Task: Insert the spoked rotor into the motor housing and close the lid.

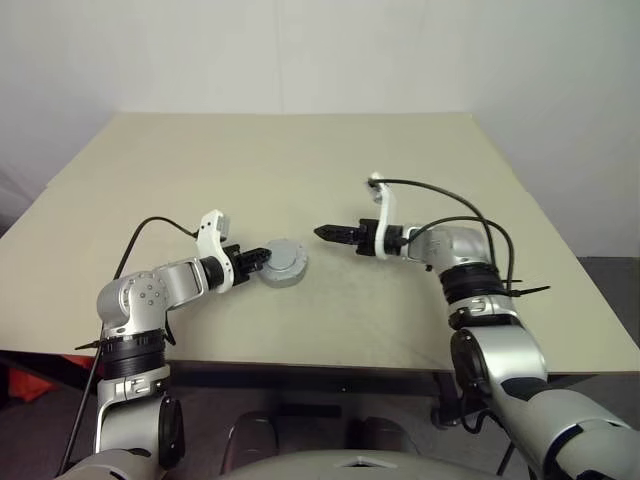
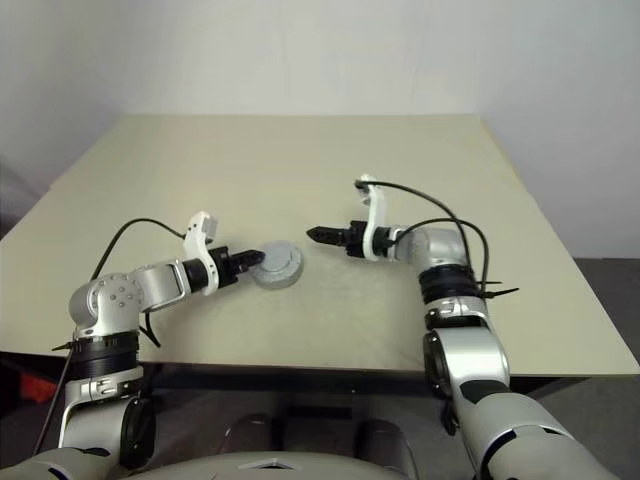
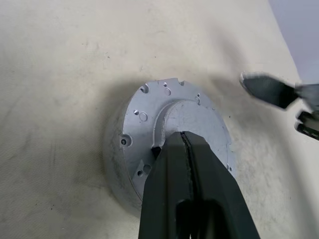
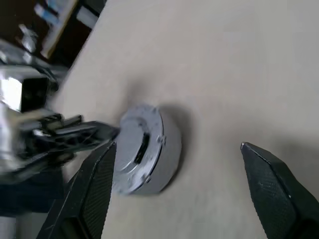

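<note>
Lid [image 1: 283,258] already sits on top of the motor housing [image 1: 281,275] near the front middle of the worktop [image 1: 300,170] in the left eye view; the two read as one squat grey cylinder. The left gripper [image 1: 262,256] has its tip resting on the lid's near edge, jaws together with nothing between them. The right gripper [image 1: 322,233] hovers just beside the assembly on the other side, pointing at it, not touching; whether its jaws stand apart is hard to read from this angle

Right eye view gives the same layout: housing and lid stacked, left tip on the lid, right tip near but clear of it

Left wrist view looks down along the shut black fingers [image 3: 172,169], pressed together and lying over the centre of the lid, whose notched rim and small holes show around them. The lid seems flush with the housing wall all round, though the near side is hidden. No copper windings or spoked rotor can be seen, so I judge the rotor to be inside already

Right wrist view shows the right jaws wide apart, empty, framing the housing from a short way off

By my reading the closing step is in hand or nearly done. The next move calls for the open right gripper to move in from the right and close on the assembly's side
</note>
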Robot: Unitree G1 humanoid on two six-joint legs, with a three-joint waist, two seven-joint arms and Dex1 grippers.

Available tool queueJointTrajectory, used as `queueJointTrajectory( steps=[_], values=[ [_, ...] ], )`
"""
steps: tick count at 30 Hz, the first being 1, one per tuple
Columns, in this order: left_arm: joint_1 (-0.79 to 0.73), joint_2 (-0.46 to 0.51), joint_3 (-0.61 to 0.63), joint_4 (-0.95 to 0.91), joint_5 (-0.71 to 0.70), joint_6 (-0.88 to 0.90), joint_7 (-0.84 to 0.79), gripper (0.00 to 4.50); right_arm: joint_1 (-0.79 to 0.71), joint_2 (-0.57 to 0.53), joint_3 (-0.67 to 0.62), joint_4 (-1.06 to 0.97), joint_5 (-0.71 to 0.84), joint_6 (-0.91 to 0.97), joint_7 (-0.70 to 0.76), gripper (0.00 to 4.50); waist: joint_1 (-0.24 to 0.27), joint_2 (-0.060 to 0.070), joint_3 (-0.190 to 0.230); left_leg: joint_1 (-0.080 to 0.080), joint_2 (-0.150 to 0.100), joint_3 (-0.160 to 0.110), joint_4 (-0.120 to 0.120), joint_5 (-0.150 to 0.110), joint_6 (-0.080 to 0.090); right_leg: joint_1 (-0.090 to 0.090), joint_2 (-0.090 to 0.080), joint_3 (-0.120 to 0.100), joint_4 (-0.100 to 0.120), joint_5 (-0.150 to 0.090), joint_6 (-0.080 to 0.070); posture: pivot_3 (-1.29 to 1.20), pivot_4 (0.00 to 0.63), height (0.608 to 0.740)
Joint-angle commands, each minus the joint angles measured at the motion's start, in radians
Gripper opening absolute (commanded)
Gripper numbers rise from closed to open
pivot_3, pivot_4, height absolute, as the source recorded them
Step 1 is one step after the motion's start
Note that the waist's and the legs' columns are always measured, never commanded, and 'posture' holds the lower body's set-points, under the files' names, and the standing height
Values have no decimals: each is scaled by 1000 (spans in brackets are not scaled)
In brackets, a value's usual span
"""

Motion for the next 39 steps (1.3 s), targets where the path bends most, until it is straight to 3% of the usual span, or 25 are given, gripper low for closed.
queueJointTrajectory(
  steps=[1, 10, 25, 39],
  values=[
    [29, -6, -10, 35, 21, 14, 18, 0, -34, -16, -57, -25, 74, 189, -40, 4472, 1, 0, 0, 0, 0, 0, 0, 0, 0, 0, 0, 0, 0, 0, 0, 0, 0, 740],
    [34, -2, -3, 25, 21, 12, 20, 0, 50, 46, -27, -105, 93, 307, -113, 4472, 14, 1, -1, -2, 0, 0, 0, 1, -1, -2, 0, 0, 0, 0, 0, 0, 0, 740],
    [25, 6, 42, 9, 19, 2, 48, 0, -27, 218, -102, 102, 88, 108, -201, 4472, 2, 2, -1, 1, 2, 0, -1, 3, -5, -2, 1, -1, 1, 0, 0, 0, 0, 740],
    [20, 9, 47, 9, 17, 1, 59, 0, -122, 309, -202, 242, 122, -17, -271, 4472, 4, 2, -1, -5, 1, 0, -1, 4, -6, -9, 0, 0, 7, 0, -1, 0, 0, 740]
  ],
)
